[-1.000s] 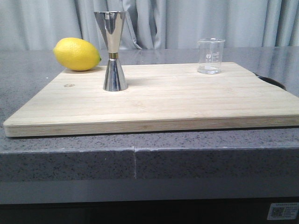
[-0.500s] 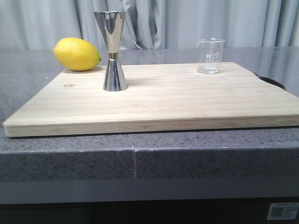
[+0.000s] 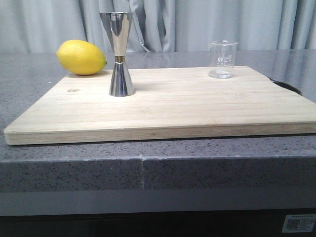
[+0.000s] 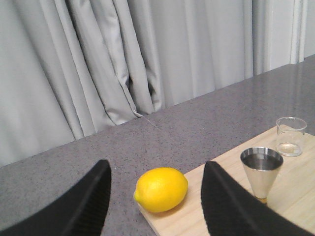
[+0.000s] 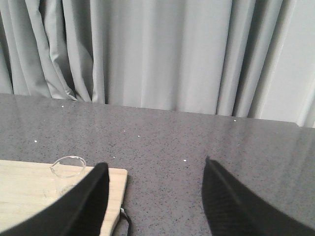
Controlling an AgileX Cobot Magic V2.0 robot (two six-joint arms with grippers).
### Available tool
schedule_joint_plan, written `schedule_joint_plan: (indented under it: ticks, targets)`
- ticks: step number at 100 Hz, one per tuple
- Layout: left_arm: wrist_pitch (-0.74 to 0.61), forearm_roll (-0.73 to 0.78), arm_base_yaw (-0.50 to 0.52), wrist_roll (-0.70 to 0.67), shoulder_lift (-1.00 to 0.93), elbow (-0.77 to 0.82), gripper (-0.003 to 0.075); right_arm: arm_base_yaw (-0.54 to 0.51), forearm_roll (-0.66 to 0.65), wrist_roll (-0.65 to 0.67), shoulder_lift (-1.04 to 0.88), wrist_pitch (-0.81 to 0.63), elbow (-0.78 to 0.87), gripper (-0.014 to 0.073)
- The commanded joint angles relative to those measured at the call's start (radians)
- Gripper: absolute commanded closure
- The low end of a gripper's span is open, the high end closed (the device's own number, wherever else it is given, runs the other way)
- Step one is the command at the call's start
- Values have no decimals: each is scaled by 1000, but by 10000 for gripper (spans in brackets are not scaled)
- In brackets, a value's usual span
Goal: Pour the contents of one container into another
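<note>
The small clear glass beaker (image 3: pixel 222 59) stands upright at the back right of the wooden board (image 3: pixel 173 106). The tall steel jigger (image 3: pixel 119 54) stands upright on the board's left half. No gripper shows in the front view. In the left wrist view my left gripper (image 4: pixel 155 169) is open and holds nothing; the jigger (image 4: pixel 261 169) and the beaker (image 4: pixel 291 136) lie beyond its one finger. My right gripper (image 5: pixel 155 169) is open over bare counter, with the beaker (image 5: pixel 67 173) partly hidden behind one finger.
A yellow lemon (image 3: pixel 81 57) lies at the board's back left corner, also seen as the lemon (image 4: pixel 161 189) between the left fingers' line of sight. A grey stone counter (image 3: pixel 148 168) carries the board. Grey curtains (image 3: pixel 197 22) hang behind. A black loop (image 3: pixel 289 86) sticks out at the board's right edge.
</note>
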Motion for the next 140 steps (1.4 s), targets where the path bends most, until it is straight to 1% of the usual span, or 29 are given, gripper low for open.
schedule_joint_plan:
  ticks: [1,11,24,28,38,50,51,57,65,76,89,124,134,140]
  targets:
    - [4,-74,2,10,-46,36,353,-6,0,-2,-45,-99,20,221]
    - [4,-96,2,10,-79,101,353,-6,3,-2,-92,-101,67,237]
    - [4,-108,2,8,-110,163,356,-6,5,-2,-158,-101,118,306]
    - [4,-108,2,8,-120,176,372,-6,5,-2,-181,-101,133,330]
    - [4,-106,2,8,-139,193,444,-6,6,-2,-227,-87,153,391]
    - [6,-118,2,8,-150,194,572,-6,6,-2,-260,-56,156,456]
    - [6,-118,2,8,-150,194,572,-6,6,-2,-261,-53,156,459]
    - [11,-138,2,8,-150,194,632,-6,6,-2,-268,-50,156,483]
    - [11,-155,2,8,-150,194,681,-6,6,-2,-272,-50,156,508]
    - [13,-161,2,13,-150,194,738,-6,6,-2,-272,-50,156,569]
    - [28,-161,2,13,-150,194,738,-6,6,-2,-272,-50,156,664]
    - [29,-161,2,13,-150,194,739,-6,6,-2,-272,-50,156,664]
    - [29,-207,2,13,-150,194,739,-6,6,-2,-272,-50,156,664]
    - [27,-208,2,13,-150,194,739,-6,6,-2,-272,-50,156,664]
